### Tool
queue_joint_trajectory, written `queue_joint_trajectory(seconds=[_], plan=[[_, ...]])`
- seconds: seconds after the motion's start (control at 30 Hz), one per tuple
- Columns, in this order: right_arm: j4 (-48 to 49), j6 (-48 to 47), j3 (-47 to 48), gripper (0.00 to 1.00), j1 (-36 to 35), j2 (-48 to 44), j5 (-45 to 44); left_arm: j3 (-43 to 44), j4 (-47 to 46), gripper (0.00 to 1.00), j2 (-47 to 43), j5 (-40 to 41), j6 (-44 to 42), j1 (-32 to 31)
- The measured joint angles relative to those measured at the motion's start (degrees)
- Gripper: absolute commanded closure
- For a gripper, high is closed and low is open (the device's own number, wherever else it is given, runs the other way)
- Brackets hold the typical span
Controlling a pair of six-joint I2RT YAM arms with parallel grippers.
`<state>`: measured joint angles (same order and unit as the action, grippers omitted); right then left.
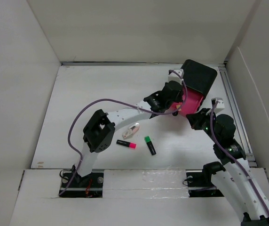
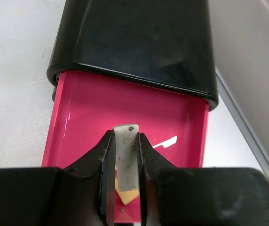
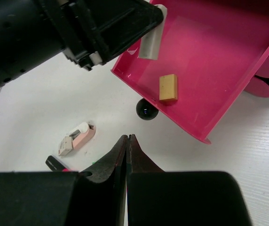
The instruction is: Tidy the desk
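— What was the left hand (image 2: 125, 137) holding?
— Its fingers were clamped on a flat whitish piece (image 2: 126, 157), right over the open pink drawer (image 2: 87, 113) of the black box (image 2: 134, 37).
— And the right hand (image 3: 127, 141)?
— Its fingers were pressed together with nothing between them, well above the surface (image 1: 87, 103), near the drawer.
— Where was the surface?
— It lay under both arms, with white walls around it.
— What was in the drawer?
— A small yellow block (image 3: 168, 88).
— What was hard to see?
— I could not tell what the whitish piece was. Part of it was hidden between the fingers. From the right wrist, the hand cut off the pink-tipped marker (image 1: 126, 144). It lay beside a green-tipped marker (image 1: 150, 145) and a small pink and white thing (image 3: 78, 137).
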<state>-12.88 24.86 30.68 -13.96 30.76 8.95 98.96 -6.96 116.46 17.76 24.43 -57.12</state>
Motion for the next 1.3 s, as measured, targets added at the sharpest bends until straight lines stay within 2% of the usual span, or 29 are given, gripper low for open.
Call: queue_joint_trajectory(seconds=[0.3, 0.37, 0.47, 0.57, 0.63, 0.7, 0.87, 0.97, 1.0, 1.03, 1.07, 1.1, 1.17, 1.3], plan=[[-0.04, 0.00, 0.02, 0.96, 0.00, 0.07, 0.02, 6.08, 2.21, 0.58, 4.87, -1.16, -2.12, 0.46], [-0.07, 0.00, 0.02, 0.96, 0.00, 0.07, 0.00, 6.51, 2.45, 0.47, 4.96, -1.29, -2.47, 0.46], [-0.17, 0.00, 0.02, 0.96, 0.00, 0.07, -0.02, 7.28, 2.58, 0.44, 4.98, -1.53, -2.91, 0.46], [-0.22, 0.00, 0.02, 0.96, 0.00, 0.07, -0.20, 7.17, 2.49, 0.69, 4.63, -0.98, -3.43, 0.46], [-0.26, 0.00, 0.02, 0.99, 0.00, 0.07, -0.55, 3.02, 1.03, 0.96, 2.03, -0.50, -4.02, 0.46], [-0.35, -0.02, 0.02, 0.99, 0.00, 0.07, -0.68, -3.32, 0.20, 1.00, -2.51, 0.09, -4.07, 0.46], [-0.37, -0.04, 0.15, 1.00, 0.00, 0.61, -1.07, -24.13, -3.19, 1.00, -18.38, 0.26, -1.68, 0.48], [-0.20, -0.04, 0.39, 1.00, 0.00, 1.27, -1.05, -31.85, -6.25, 1.00, -23.19, -1.40, 0.79, 0.50], [-0.17, -0.04, 0.39, 1.00, 0.00, 1.53, -1.03, -33.68, -7.37, 0.98, -23.56, -2.27, 1.46, 0.50], [-0.15, -0.04, 0.39, 0.94, 0.00, 1.70, -1.03, -34.91, -7.96, 0.90, -23.47, -3.28, 1.99, 0.50], [-0.15, -0.04, 0.42, 0.91, 0.00, 1.92, -0.98, -35.71, -8.22, 0.79, -22.88, -4.48, 2.38, 0.50], [-0.20, -0.04, 0.44, 0.88, 0.00, 2.10, -0.96, -36.09, -8.33, 0.64, -22.12, -5.77, 2.67, 0.50], [-0.22, -0.15, 0.55, 0.83, 0.00, 2.32, -0.96, -36.17, -9.03, 0.58, -20.37, -8.24, 3.45, 0.50], [-0.17, -0.22, 0.76, 0.70, 0.00, 2.08, -0.98, -36.04, -10.95, 0.55, -17.59, -12.96, 4.07, 0.50]])
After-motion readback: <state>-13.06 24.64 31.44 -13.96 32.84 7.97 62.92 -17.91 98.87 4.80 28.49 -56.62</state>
